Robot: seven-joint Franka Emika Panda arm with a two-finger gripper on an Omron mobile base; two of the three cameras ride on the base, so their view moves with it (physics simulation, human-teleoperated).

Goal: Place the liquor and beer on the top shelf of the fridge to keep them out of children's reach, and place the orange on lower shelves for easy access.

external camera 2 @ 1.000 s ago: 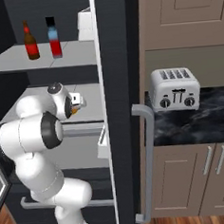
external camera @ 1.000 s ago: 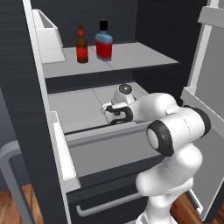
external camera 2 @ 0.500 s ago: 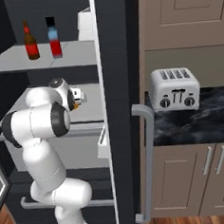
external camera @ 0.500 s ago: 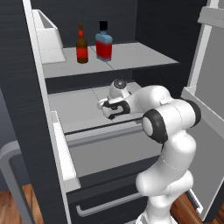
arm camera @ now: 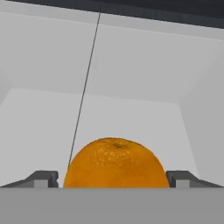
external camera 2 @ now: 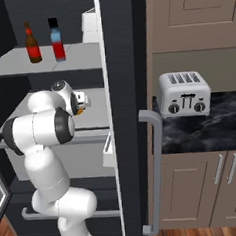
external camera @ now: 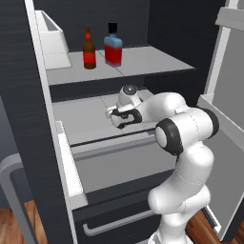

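Home kitchen: tall charcoal-black fridge [external camera 2: 123,64] standing open, pale-grey shelves inside, brown wooden cabinets [external camera 2: 192,16] beside it, silver four-slot toaster [external camera 2: 184,93] on a dark marbled stone counter [external camera 2: 216,127], wood plank floor [external camera: 33,224].

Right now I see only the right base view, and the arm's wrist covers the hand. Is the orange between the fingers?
Observer: Yes. In the hand view the orange sits between the two finger tips.
Operator: Do they press it?
Observer: No. The left tip stands clear of the orange, so the gripper is open. The right tip is very close, and I cannot tell if it touches.
Operator: Where is the hand in the fridge?
Observer: In the left base view it reaches in past the front rail, over the lower shelf.
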